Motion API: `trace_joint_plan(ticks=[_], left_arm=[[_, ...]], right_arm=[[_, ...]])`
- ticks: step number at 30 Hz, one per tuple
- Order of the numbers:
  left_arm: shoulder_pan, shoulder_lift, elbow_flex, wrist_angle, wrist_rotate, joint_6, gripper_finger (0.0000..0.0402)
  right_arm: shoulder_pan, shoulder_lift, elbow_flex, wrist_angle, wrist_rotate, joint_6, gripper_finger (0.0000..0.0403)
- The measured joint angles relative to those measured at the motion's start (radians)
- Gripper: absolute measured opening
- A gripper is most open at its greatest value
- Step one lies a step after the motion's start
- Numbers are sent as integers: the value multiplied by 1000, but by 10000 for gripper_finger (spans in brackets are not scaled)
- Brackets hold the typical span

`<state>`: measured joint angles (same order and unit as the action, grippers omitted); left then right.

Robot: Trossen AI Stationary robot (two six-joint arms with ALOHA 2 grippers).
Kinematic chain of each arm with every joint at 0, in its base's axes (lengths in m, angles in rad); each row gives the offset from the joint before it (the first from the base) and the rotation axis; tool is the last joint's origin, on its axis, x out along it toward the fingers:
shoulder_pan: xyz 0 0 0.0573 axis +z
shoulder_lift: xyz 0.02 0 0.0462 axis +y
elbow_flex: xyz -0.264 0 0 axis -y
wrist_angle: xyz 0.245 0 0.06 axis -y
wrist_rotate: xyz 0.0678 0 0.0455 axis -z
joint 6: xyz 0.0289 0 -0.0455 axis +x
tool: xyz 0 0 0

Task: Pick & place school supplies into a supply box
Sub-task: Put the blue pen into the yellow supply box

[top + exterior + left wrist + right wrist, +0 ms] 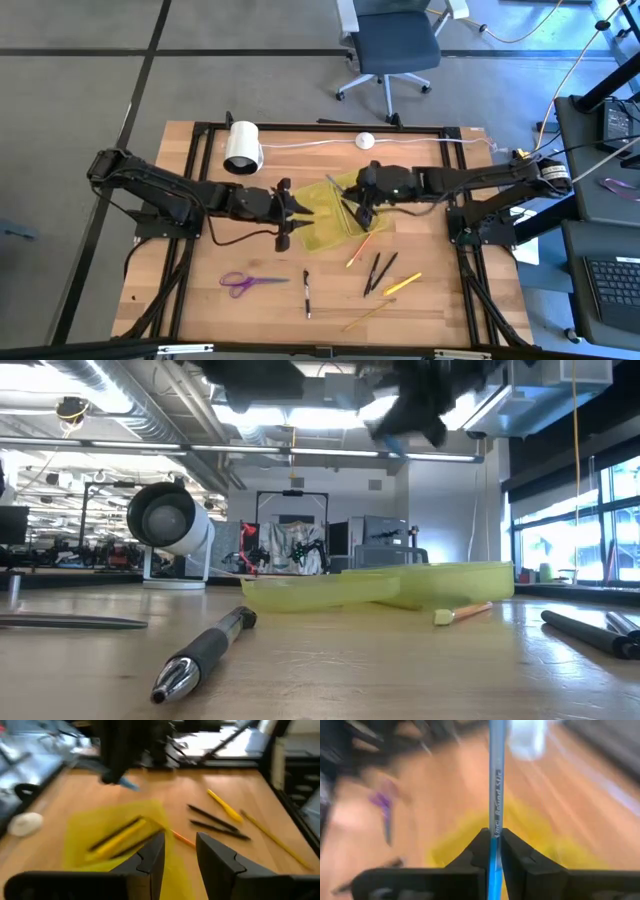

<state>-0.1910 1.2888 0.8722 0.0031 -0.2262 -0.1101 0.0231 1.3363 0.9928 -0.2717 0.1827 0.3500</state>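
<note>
Two dark arms are reaching in over the wooden desk (pixel 200 300) from opposite sides, both meeting above the supply box (pixel 322 228), the yellow-green tray lying near the middle. The right gripper (pixel 493 851) is hanging over the box's right part, its fingers (pixel 516 857) pinched tight on a slim grey-and-blue pen (pixel 495 795), which is sticking out straight past the tips. The left gripper (pixel 180 851) is hovering at the box's left edge, its fingers (pixel 152 852) standing a little apart and gripping nothing. In the left wrist view, a yellow pencil (pixel 120 837) and dark pens are lying inside the box.

Several supplies are lying loose on the desk on the near side of the box: the purple-handled scissors (pixel 245 282) to the left, a black pen (pixel 306 293) beside them, an orange pencil (pixel 358 250) just off the box's corner, two black pens (pixel 379 273) side by side, a yellow marker (pixel 402 284) and a thin yellow pencil (pixel 367 315). Beyond the box, a white desk lamp (pixel 242 147) and a small white puck (pixel 365 141) on a cable are sitting at the far edge.
</note>
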Motion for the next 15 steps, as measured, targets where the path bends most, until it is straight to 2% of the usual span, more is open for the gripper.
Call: trace_joint_plan(ticks=[6, 12, 15], left_arm=[[-6, 0, 0, -112, 53, -71, 102], [-21, 0, 0, -317, 185, -230, 101], [-53, 0, 0, -435, 212, -298, 102]], right_arm=[[-61, 70, -1, -179, -74, 171, 40], [-89, 191, -1, -189, -141, 196, 38], [-97, 256, -1, -190, -166, 196, 40]])
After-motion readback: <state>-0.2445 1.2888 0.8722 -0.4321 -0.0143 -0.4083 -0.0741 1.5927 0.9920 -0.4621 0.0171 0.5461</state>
